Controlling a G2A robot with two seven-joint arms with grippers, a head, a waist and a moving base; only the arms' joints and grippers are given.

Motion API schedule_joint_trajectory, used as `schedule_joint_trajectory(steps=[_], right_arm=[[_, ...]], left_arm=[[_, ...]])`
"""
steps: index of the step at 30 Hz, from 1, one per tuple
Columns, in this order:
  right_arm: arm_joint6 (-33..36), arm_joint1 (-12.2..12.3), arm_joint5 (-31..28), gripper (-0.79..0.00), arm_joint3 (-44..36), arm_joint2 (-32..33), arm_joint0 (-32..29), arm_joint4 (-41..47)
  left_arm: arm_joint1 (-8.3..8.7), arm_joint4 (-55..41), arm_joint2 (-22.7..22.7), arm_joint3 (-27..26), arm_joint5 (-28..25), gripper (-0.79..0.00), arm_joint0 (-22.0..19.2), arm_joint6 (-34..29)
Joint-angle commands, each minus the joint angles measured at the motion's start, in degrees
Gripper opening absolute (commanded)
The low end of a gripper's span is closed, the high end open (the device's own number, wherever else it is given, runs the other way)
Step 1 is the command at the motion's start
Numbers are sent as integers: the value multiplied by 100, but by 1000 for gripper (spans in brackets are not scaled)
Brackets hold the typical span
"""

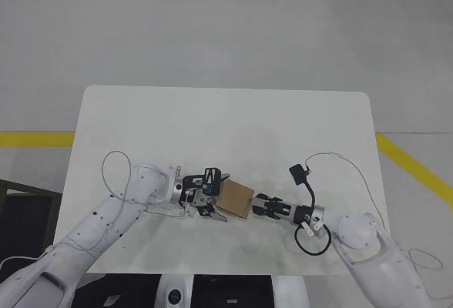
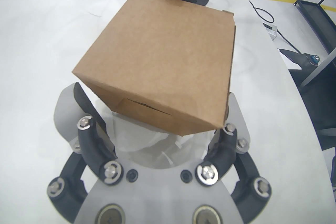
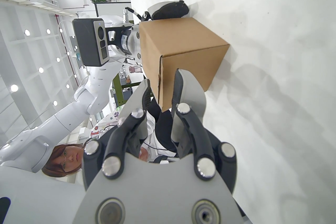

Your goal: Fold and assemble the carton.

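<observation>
- Just left of the carton I have the left gripper, its fingers spread wide to either side of the carton's near end; one tip looks to touch a lower corner and the other stands just clear, so nothing is clamped
- On the carton's opposite side sits the right gripper, right up against one of its edges; I cannot tell from here whether it grips that edge or is only set against it
- Beneath the carton is the table; the carton rests on it between the two grippers, nearer the table's robot-side edge than the far one, and turned a little askew to those edges
- The carton reads to me as a closed box: the faces I can see are flat and meet at crisp corners, with no loose flaps sticking out
- On the carton's face toward the left gripper, a tucked flap shows a thin dark slit along its edge, so I judge it not quite seated
- My estimate is that the folding is done and the assembly nearly so; what looks left is pressing that flap home and backing both grippers off, though the carton's underside is hidden from me and I can't vouch for it
</observation>
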Motion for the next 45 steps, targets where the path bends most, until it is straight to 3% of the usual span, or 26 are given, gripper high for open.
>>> schedule_joint_trajectory(steps=[1,6,13,45], right_arm=[[52,14,9,-643,-43,34,-61,-30],[142,33,38,-671,-132,13,-197,-106],[122,34,24,-785,-208,-51,-251,-157],[29,-62,28,-785,24,-568,210,-142]], left_arm=[[-1,9,2,-3,0,0,-6,5],[-10,7,12,-4,0,0,-23,16],[-21,11,23,-15,0,0,-37,6],[-94,35,-23,-53,0,0,-58,-10]])
